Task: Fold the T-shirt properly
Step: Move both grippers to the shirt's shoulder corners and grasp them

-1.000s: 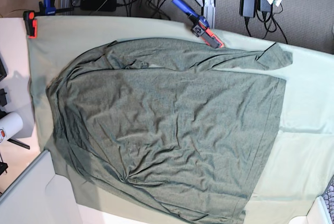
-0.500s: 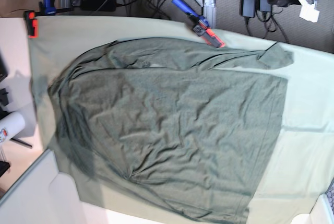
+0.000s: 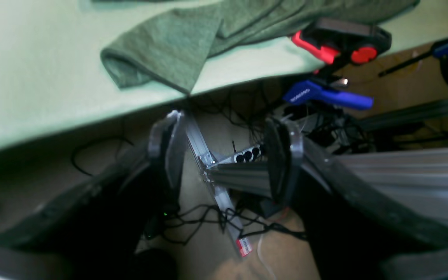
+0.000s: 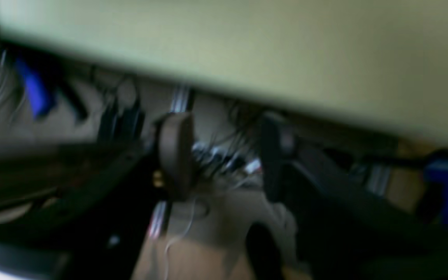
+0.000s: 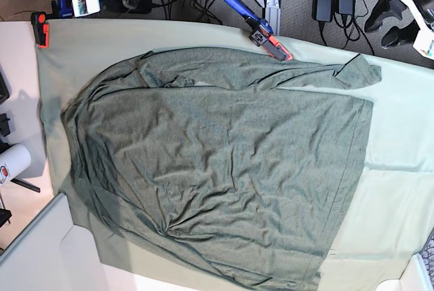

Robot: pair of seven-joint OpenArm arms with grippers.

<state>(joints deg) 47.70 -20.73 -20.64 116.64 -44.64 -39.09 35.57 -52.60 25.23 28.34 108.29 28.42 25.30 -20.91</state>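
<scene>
1. Fingers (image 3: 282,163) of the left gripper (image 3: 224,159) are seen spread wide, nothing held, past the table edge.
2. Right gripper (image 4: 224,155) is blurred, jaws apart, empty.
3. T-shirt (image 5: 217,162) is laid flat on the cloth (image 5: 400,196), one sleeve (image 3: 161,50) near a clamp (image 3: 340,42).

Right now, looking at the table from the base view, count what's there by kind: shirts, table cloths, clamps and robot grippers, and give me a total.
T-shirt: 1
Table cloth: 1
Clamps: 2, one orange at the far left corner, one blue and orange at the far edge
Grippers: 2, left gripper and right gripper, both off the table's far edge, holding nothing
Total: 6
</scene>
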